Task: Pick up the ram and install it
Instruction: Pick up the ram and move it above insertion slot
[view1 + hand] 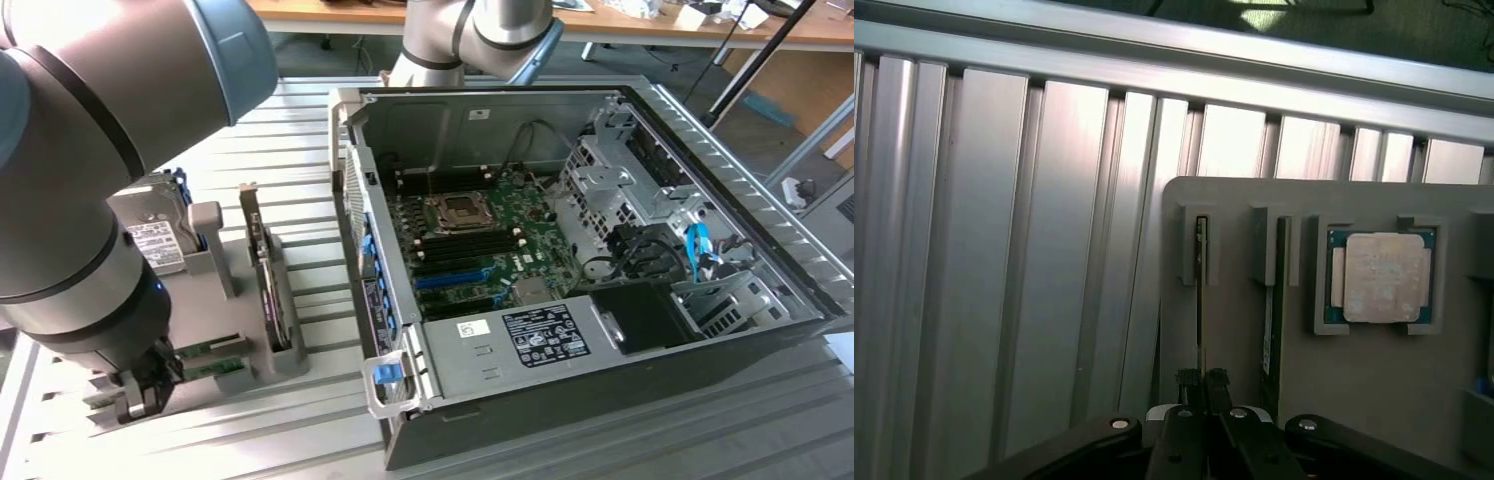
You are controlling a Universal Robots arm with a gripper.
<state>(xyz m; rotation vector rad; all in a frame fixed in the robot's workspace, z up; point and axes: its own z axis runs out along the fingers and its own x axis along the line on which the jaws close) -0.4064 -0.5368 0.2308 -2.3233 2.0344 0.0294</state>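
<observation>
The ram [1200, 290] is a thin green stick standing on edge in a slot of the grey holder [1234, 340]. My gripper [1201, 378] is at its near end, with the black fingertips [1187, 380] pinched together on the stick's top edge. The ram still sits in its slot. A second similar stick [1275, 300] stands in the neighbouring slot. In the exterior view the gripper [140, 395] hangs low over the grey holder [220, 300] at that view's left, beside the open computer case [534, 250]. The dark memory slots [467, 243] lie on the green motherboard inside the case.
A square silver processor [1381, 277] lies in a pocket of the holder past the sticks. An upright card with a metal bracket [267, 280] and a drive [158, 240] stand on the holder. The ribbed aluminium table [1004, 250] surrounds everything. Cables and drive cages [641, 210] fill the case's right side.
</observation>
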